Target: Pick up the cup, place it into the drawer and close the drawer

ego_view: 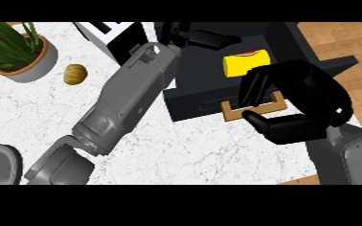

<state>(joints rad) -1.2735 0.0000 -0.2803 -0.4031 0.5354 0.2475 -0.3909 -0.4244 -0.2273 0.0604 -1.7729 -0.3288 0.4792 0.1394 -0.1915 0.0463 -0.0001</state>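
A yellow cup [247, 62] with a red and green mark lies on its side inside the open black drawer [194, 103]. The drawer's front carries a tan handle [233, 111]. My right hand [304, 100] hovers just right of the cup and over the drawer's front, fingers loosely curved and spread, with nothing in them. My left forearm crosses the counter diagonally, and my left hand [206, 39] rests at the drawer's far edge with its fingers stretched to the right. The cup touches neither hand.
A potted plant [25, 52] stands at the far left, with a small brown-yellow gourd [75, 74] beside it. A white and black appliance [113, 33] sits at the back. Wooden floor [332, 38] shows to the right. A grey rim [7, 165] pokes in at lower left.
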